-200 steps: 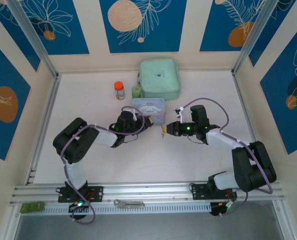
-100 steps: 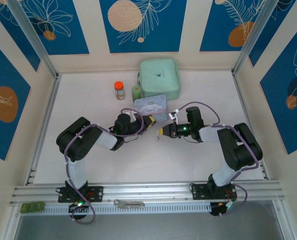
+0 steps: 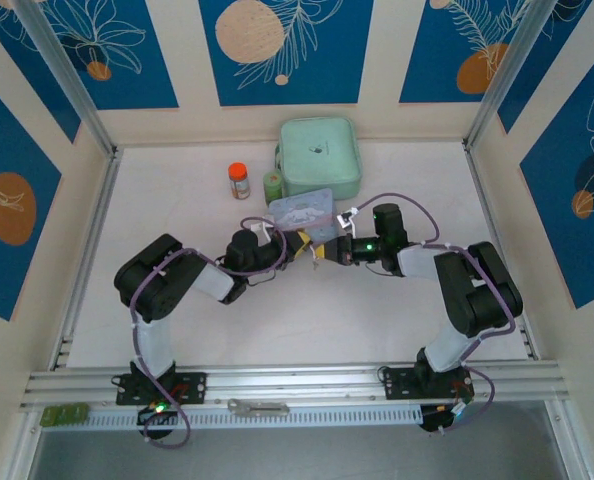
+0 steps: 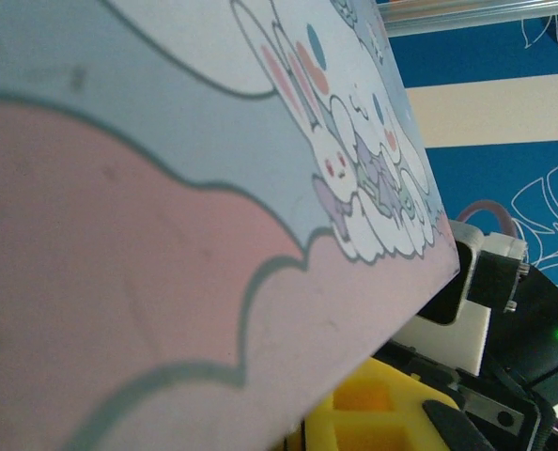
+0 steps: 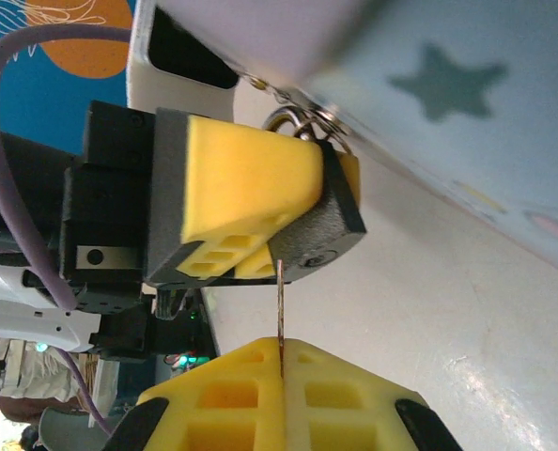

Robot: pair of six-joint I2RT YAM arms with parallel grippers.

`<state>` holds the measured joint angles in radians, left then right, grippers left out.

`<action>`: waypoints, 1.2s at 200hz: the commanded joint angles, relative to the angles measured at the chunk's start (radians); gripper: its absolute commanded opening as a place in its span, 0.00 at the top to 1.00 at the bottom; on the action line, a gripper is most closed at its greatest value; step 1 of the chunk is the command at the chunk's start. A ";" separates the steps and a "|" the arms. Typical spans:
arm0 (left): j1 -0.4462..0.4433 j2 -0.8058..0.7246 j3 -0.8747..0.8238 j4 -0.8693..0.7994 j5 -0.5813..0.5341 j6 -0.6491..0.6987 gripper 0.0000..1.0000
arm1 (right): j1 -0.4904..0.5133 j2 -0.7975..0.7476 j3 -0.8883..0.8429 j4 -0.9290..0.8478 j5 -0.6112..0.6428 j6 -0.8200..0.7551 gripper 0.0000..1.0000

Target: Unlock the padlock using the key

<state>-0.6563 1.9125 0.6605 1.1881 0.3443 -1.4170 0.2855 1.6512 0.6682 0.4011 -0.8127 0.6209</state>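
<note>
1. Compared with one second ago, the right gripper (image 3: pixel 322 253) is now standing closer to the left gripper (image 3: pixel 299 243), almost meeting it, and the pale blue tin (image 3: pixel 301 209) is lying more tilted just above them.
2. The left gripper's yellow fingers (image 5: pixel 246 202) are squeezing the padlock (image 5: pixel 321 235) from both sides, right under the tin's edge.
3. The padlock's shackle (image 5: pixel 298 120) is seeming to hang in a small ring on the tin, but this part is blurred.
4. The right gripper is pinching the key (image 5: pixel 281 315) between its closed fingers. The key is pointing straight at the padlock's bottom face, and its tip is touching it or nearly so.
</note>
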 commanded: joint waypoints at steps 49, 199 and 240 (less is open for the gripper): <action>0.008 0.000 -0.001 0.097 0.030 -0.011 1.00 | -0.009 -0.004 -0.016 -0.040 -0.013 -0.032 1.00; 0.004 -0.010 -0.005 0.128 0.055 -0.010 1.00 | 0.012 0.043 0.035 0.002 -0.002 -0.008 1.00; 0.005 -0.012 -0.016 0.138 0.092 -0.007 1.00 | 0.002 0.038 0.045 0.002 0.011 0.000 1.00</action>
<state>-0.6518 1.9129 0.6586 1.2198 0.3676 -1.4170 0.2932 1.6867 0.6834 0.4000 -0.8116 0.6144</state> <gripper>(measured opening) 0.110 0.051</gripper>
